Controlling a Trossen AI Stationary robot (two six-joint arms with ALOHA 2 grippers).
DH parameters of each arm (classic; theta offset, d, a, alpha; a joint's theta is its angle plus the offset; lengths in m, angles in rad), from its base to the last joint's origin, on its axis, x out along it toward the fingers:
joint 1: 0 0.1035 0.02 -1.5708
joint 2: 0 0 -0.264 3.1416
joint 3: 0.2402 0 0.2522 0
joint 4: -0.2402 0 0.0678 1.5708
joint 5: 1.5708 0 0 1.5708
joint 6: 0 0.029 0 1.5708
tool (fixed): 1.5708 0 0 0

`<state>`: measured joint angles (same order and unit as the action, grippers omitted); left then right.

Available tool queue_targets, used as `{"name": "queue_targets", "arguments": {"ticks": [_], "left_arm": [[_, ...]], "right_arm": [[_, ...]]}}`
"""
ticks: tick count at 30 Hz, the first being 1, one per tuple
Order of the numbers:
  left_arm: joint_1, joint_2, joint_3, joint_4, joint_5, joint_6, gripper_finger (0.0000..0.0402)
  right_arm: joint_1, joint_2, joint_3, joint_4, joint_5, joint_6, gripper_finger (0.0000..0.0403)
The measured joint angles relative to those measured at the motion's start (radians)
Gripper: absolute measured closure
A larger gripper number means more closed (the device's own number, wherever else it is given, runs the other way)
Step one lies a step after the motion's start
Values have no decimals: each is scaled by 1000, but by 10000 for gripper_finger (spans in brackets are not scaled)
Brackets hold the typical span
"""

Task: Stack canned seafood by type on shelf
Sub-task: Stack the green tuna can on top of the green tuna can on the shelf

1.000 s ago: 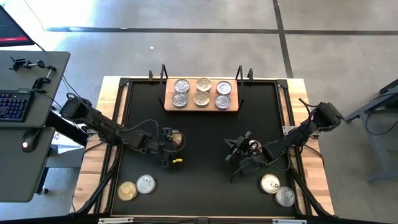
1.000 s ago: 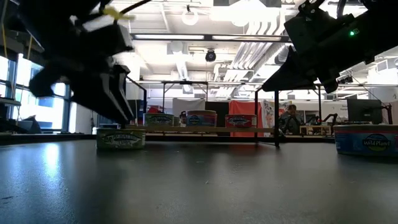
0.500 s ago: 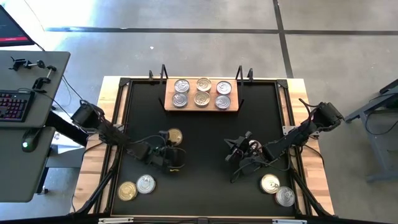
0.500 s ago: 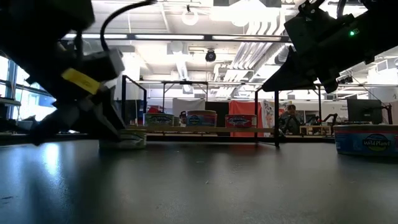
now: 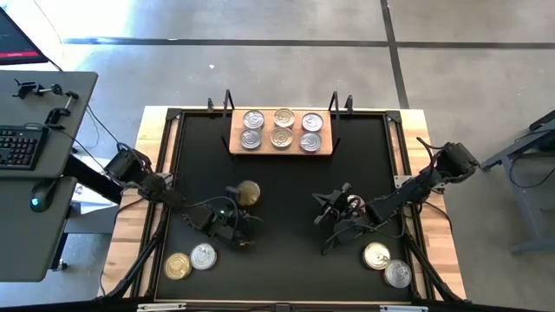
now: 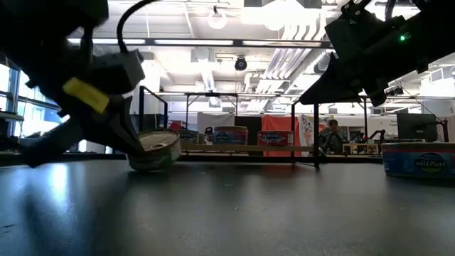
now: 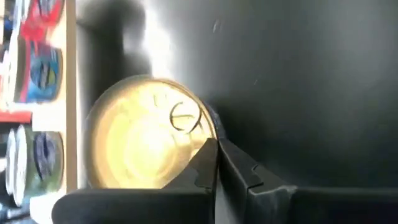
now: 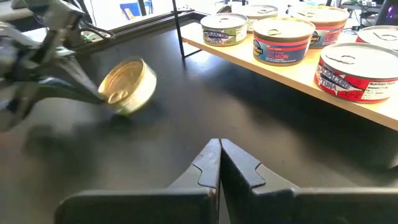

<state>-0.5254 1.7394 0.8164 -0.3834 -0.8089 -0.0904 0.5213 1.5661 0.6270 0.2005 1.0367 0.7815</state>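
A gold-lidded can (image 5: 248, 192) sits on the black table (image 5: 286, 173) in front of the shelf, tipped up on its edge so that its lid faces sideways, as the low view (image 6: 154, 148) and the right wrist view (image 8: 128, 86) both show. The left hand (image 5: 232, 230) lies low just beside it, toward the front left of the table, with its fingers (image 7: 214, 163) pinched shut on the can's rim, holding it tilted. Behind, the wooden shelf (image 5: 280, 152) carries six cans (image 5: 283, 128) in two rows of three. Two more cans (image 5: 191, 261) lie side by side near the table's front left corner, and another two (image 5: 387, 264) near the front right corner. The right hand (image 5: 334, 211) hangs right of centre, above the table, its fingers (image 8: 219, 163) closed together and empty, well apart from the tipped can.
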Motion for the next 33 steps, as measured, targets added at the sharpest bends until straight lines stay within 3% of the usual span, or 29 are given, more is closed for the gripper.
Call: {"name": "queue_targets", "arguments": {"ticks": [7, 13, 16, 19, 24, 30, 33], "left_arm": [[-23, -1, 124, -104, -76, 30, 401], [-26, -3, 161, -110, -95, 68, 401], [-19, -4, 162, -110, -50, 36, 401], [-3, -4, 162, -109, 58, -1, 395], [14, -4, 156, -99, 118, -10, 345], [59, -5, 76, 7, 152, -30, 263], [77, -5, 32, 61, 172, -29, 244]], "right_arm": [[0, 0, 0, -2, 0, -2, 402], [0, 0, 0, -4, 0, -4, 402], [0, 0, 0, -5, 0, -5, 402], [0, 0, 0, -8, 0, -5, 402], [0, 0, 0, -9, 0, -5, 402], [0, 0, 0, -16, 0, -5, 402], [0, 0, 0, -19, 0, -5, 402]]}}
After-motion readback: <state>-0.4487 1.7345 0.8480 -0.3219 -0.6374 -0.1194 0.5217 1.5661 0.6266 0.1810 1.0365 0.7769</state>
